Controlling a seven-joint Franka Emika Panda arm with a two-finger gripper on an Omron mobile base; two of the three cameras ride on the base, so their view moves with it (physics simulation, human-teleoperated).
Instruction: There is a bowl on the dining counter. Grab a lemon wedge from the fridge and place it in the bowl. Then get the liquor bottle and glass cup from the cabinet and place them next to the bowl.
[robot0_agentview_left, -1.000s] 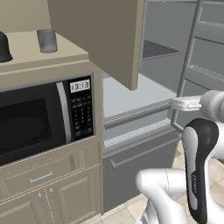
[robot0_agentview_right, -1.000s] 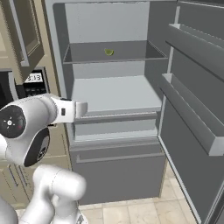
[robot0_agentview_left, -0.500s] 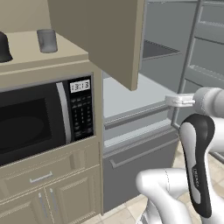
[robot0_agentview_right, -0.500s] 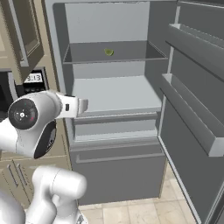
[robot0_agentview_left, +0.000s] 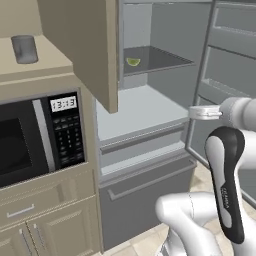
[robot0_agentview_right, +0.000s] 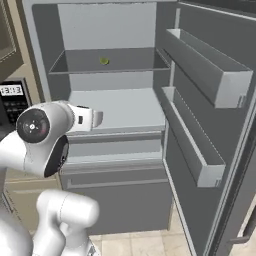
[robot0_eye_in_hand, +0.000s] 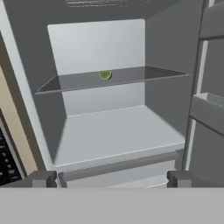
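The gripper (robot0_eye_in_hand: 111, 177) is seen at the bottom of the hand view w/ both dark finger tips (robot0_eye_in_hand: 41, 178) set wide apart; jaws are spread open and nothing is held between them. It is pointed into the open fridge (robot0_eye_in_hand: 100, 48). The lemon wedge (robot0_eye_in_hand: 105, 75) is seen above the gap between the tips, slightly left of center in the upper part of the frame, well apart from the gripper, lying on the upper shelf (robot0_eye_in_hand: 127, 77) toward the back wall. The bare lower shelf (robot0_eye_in_hand: 118, 135) is seen between wedge and tips.

In the left base view the wedge (robot0_agentview_left: 133, 62) is seen upper center on the shelf, w/ the wrist at mid right. In the right base view it (robot0_agentview_right: 104, 61) sits upper left-center. A microwave (robot0_agentview_left: 35, 137) is seen at left, a glass cup (robot0_agentview_left: 24, 48) at upper left on the cabinet shelf above it.
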